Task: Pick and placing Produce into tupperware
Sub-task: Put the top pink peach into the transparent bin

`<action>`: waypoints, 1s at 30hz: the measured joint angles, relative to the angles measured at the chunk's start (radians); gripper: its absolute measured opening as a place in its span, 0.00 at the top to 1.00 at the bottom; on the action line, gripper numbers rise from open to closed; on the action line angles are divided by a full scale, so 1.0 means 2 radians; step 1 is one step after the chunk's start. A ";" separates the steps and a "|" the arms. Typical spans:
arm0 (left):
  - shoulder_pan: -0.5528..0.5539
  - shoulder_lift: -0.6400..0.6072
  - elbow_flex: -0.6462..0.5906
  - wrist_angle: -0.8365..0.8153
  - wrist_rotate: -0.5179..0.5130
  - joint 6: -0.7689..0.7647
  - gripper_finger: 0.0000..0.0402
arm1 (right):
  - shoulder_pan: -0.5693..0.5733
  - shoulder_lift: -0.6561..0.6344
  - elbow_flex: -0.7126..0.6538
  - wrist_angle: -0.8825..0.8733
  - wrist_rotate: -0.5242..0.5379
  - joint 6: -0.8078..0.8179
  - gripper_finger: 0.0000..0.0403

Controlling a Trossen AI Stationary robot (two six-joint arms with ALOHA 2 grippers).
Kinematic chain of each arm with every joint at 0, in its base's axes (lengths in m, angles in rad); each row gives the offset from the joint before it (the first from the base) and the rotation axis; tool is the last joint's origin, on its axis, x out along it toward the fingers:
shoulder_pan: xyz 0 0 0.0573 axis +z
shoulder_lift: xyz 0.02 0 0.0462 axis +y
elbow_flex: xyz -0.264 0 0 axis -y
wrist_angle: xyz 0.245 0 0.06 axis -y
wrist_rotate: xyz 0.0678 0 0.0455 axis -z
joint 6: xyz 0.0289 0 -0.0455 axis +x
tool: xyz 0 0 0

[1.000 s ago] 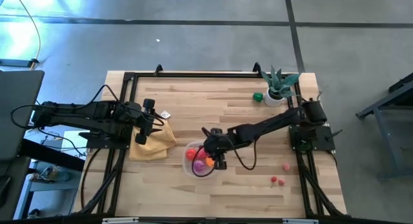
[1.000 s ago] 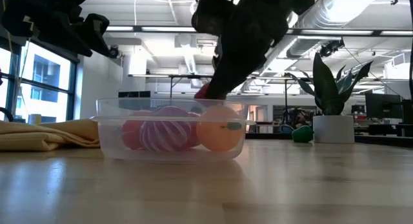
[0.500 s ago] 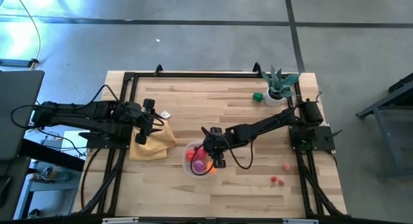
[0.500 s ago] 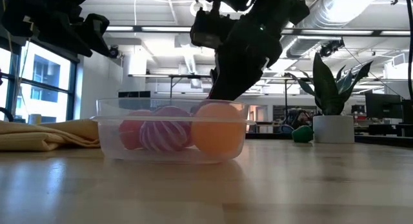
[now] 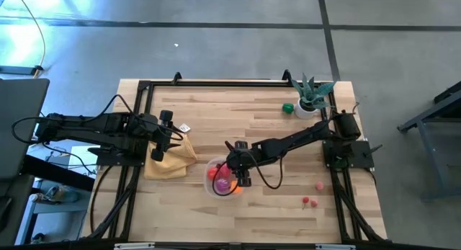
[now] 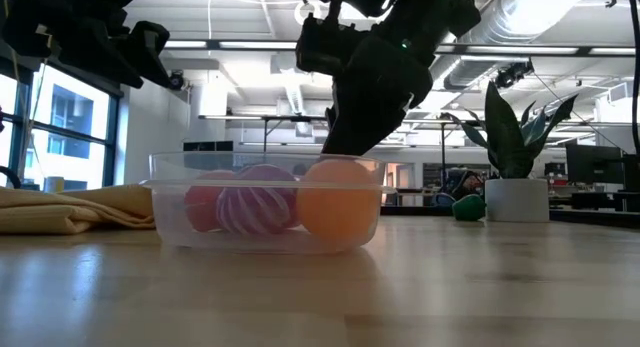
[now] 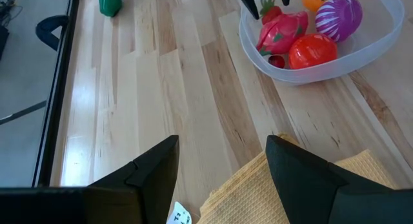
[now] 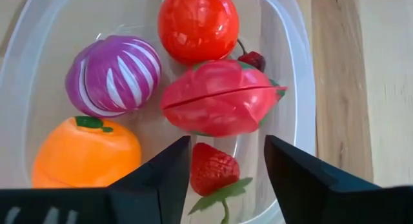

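Observation:
The clear tupperware (image 5: 218, 179) stands near the table's middle, and also shows in the low view (image 6: 170, 202). It holds a red tomato (image 8: 197, 24), a purple-striped onion (image 8: 113, 75), an orange (image 8: 84, 153), a pink-red fruit (image 8: 219, 98), a cherry (image 8: 253, 59) and a strawberry (image 8: 216, 169). My right gripper (image 8: 226, 185) is open down inside the tupperware, its fingers standing on either side of the strawberry, which lies on the bottom. My left gripper (image 7: 222, 179) is open and empty above the mustard-yellow cloth (image 5: 173, 162).
A green toy (image 5: 288, 107) lies beside a potted plant (image 5: 310, 99) at the far right. A pink piece (image 5: 319, 185) and small red pieces (image 5: 308, 202) lie near the right front. A white tag (image 5: 185, 127) lies by the cloth.
My right gripper has moved a little lower into the tupperware. The red piece seen at its fingertips a second ago no longer shows there. The orange has shifted a little inside the tupperware.

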 joint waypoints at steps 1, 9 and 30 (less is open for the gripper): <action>0.000 0.000 0.000 0.000 0.000 0.000 0.45 | 0.000 0.000 0.000 0.000 0.000 0.000 0.53; 0.000 0.000 0.000 0.000 0.000 0.000 0.45 | 0.000 0.000 0.022 -0.041 0.000 -0.006 0.53; 0.000 0.000 0.000 0.000 0.000 0.000 0.45 | -0.005 -0.034 0.145 -0.509 0.205 0.169 0.53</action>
